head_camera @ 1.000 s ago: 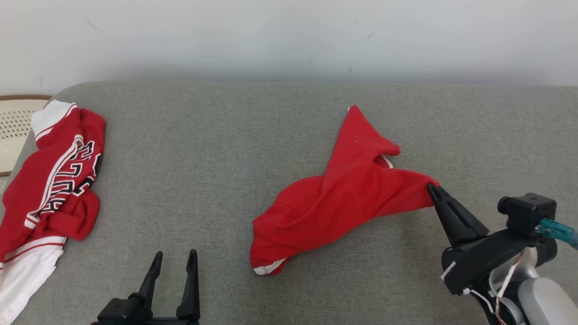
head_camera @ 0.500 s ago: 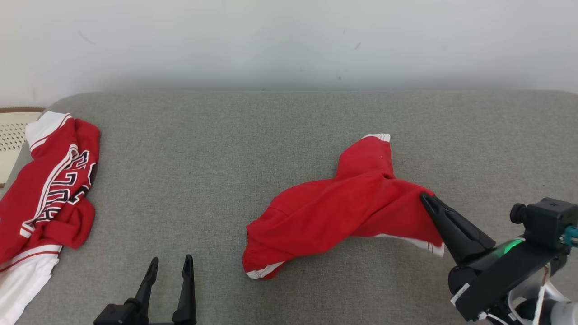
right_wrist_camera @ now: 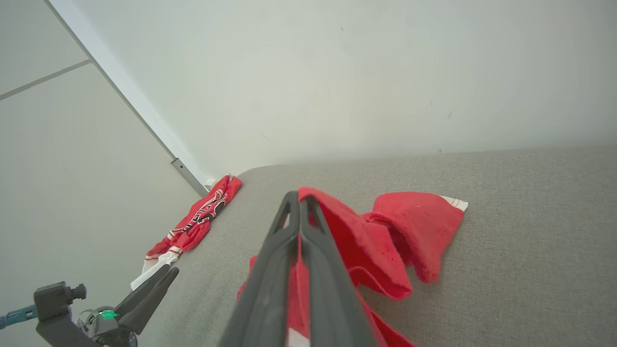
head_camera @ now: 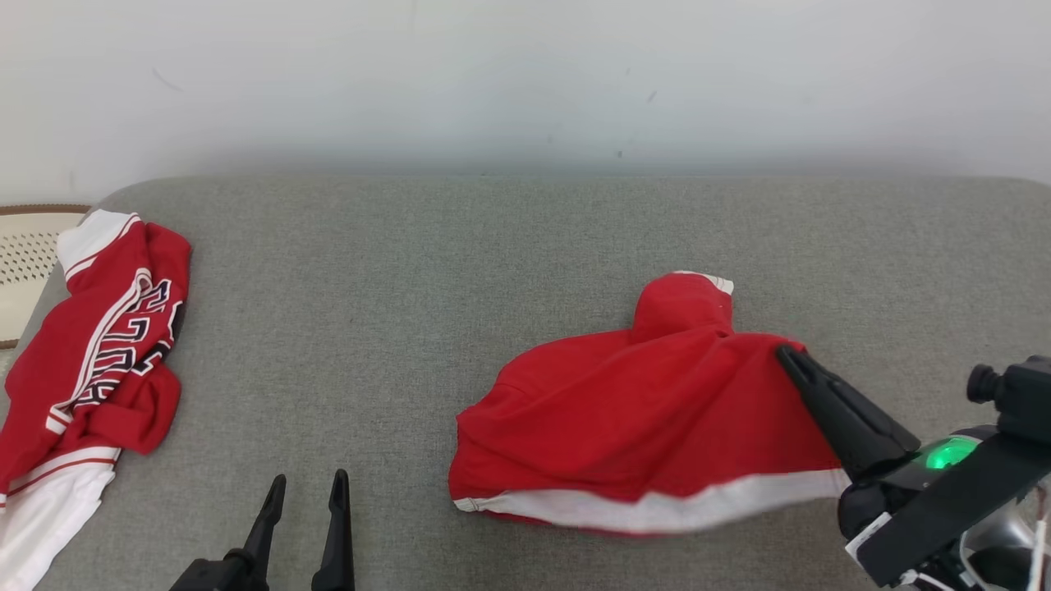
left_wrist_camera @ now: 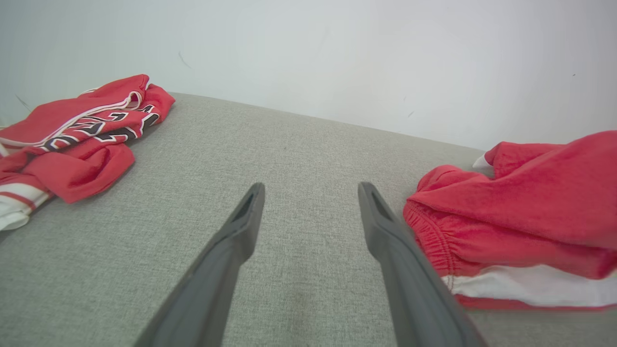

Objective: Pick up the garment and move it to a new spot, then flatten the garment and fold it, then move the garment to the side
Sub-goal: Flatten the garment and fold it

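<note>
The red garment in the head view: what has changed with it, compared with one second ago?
The red garment has been drawn out from a twisted bundle into a wider shape, its far flap has sunk nearer, and a white hem now shows along its near edge. The right claw stays shut on its right end. Unchanged: the left claw open and idle, the lettered jersey at the left.

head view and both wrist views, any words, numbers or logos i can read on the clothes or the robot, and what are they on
Jersey at the left: large black block letters edged in white, folded and creased, so they cannot be read as a word.
Red garment pinched by the right gripper: no text shows.
Couch and wall: no text.
</note>
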`<state>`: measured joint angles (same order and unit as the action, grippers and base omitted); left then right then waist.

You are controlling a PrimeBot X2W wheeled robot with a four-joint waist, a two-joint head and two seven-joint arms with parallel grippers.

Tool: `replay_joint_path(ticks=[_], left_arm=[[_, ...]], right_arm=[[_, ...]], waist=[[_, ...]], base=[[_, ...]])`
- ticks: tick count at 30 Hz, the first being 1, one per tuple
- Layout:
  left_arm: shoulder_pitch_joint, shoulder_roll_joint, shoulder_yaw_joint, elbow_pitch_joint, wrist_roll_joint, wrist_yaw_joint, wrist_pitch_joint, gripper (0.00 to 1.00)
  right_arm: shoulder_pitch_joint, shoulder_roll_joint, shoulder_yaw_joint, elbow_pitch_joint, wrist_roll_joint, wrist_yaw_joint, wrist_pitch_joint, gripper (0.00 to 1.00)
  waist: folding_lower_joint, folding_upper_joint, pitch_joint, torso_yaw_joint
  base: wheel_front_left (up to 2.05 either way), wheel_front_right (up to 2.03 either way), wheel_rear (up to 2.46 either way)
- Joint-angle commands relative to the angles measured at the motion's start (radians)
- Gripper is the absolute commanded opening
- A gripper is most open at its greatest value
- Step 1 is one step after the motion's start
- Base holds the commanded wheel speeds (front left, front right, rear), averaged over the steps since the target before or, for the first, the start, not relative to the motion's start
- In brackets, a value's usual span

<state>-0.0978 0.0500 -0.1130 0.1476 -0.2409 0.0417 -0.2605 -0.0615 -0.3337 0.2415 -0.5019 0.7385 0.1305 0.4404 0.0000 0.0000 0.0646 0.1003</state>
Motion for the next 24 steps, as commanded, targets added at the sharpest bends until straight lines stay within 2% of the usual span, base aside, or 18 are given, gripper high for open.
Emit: replay_joint_path(ticks=[1, 5, 11, 12, 18, 24], left_arm=[[0.018, 0.001, 0.002, 0.000, 0.006, -0.001, -0.003, 1.00], [0.016, 0.001, 0.001, -0.003, 0.003, -0.001, -0.003, 1.00], [0.004, 0.001, -0.004, -0.003, -0.001, -0.001, -0.003, 1.00], [0.002, 0.001, -0.003, -0.003, -0.001, 0.000, -0.003, 1.00], [-0.009, 0.001, -0.005, 0.001, 0.003, -0.002, -0.003, 1.00], [-0.020, 0.001, -0.011, 0.002, 0.008, -0.003, -0.003, 1.00]], right_arm=[[0.002, 0.006, -0.011, -0.010, 0.016, 0.000, 0.002, 0.00], [0.008, -0.005, -0.043, 0.006, 0.003, 0.000, 0.017, 0.00], [0.013, -0.007, -0.068, 0.105, -0.031, 0.000, 0.009, 0.00], [0.014, 0.005, -0.070, 0.133, -0.016, 0.000, 0.005, 0.00], [-0.052, -0.016, -0.076, 0.318, -0.025, 0.000, -0.069, 0.00], [-0.165, -0.030, -0.024, 0.536, -0.050, 0.000, -0.176, 0.00]], waist=[[0.0000, 0.0000, 0.000, 0.001], [0.0000, 0.0000, 0.005, 0.003], [0.0000, 0.0000, 0.019, 0.010], [0.0000, 0.0000, 0.021, 0.010], [0.0000, 0.0000, 0.035, 0.010], [0.0000, 0.0000, 0.047, 0.011]], base=[[0.00, 0.00, 0.00], [0.00, 0.00, 0.00], [0.00, 0.00, 0.00], [0.00, 0.00, 0.00], [0.00, 0.00, 0.00], [0.00, 0.00, 0.00]])
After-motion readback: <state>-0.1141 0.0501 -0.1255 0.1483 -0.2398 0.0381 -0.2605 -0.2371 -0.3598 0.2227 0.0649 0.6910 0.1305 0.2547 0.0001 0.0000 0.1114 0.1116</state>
